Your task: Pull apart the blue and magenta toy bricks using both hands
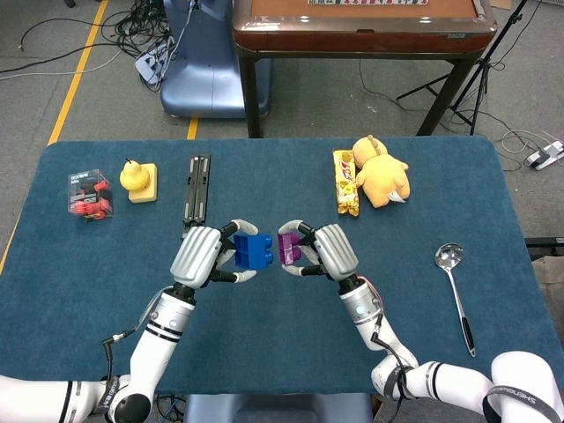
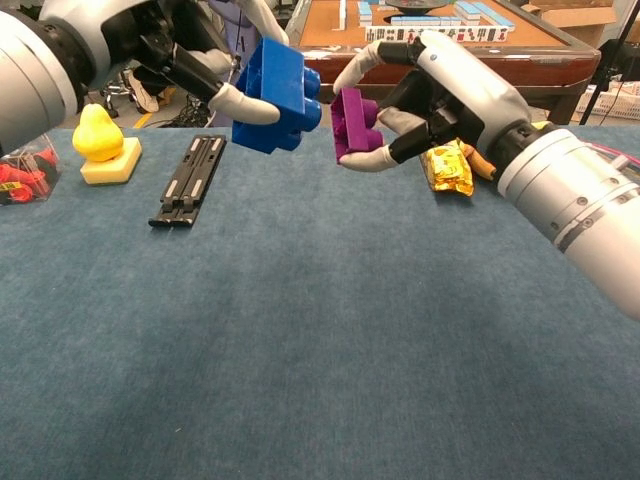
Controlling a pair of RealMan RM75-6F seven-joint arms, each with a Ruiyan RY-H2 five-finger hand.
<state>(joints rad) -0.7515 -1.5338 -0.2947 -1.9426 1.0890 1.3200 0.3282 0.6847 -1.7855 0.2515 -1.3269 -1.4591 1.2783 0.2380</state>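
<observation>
My left hand (image 1: 198, 256) (image 2: 170, 45) holds the blue brick (image 1: 253, 250) (image 2: 275, 96) above the table's middle. My right hand (image 1: 328, 250) (image 2: 440, 85) holds the smaller magenta brick (image 1: 289, 248) (image 2: 352, 124) just to the blue one's right. A narrow gap separates the two bricks; they no longer touch. Both are held off the blue cloth, studs of the blue brick pointing toward the magenta one.
A black folded bar (image 1: 196, 194) (image 2: 188, 180) lies behind the left hand. A yellow pear on a block (image 1: 138, 181) (image 2: 102, 144) and a clear box of red pieces (image 1: 89, 195) sit far left. A snack bar (image 1: 345, 181) (image 2: 444, 165), a plush toy (image 1: 381, 172) and a spoon (image 1: 455, 286) lie at right.
</observation>
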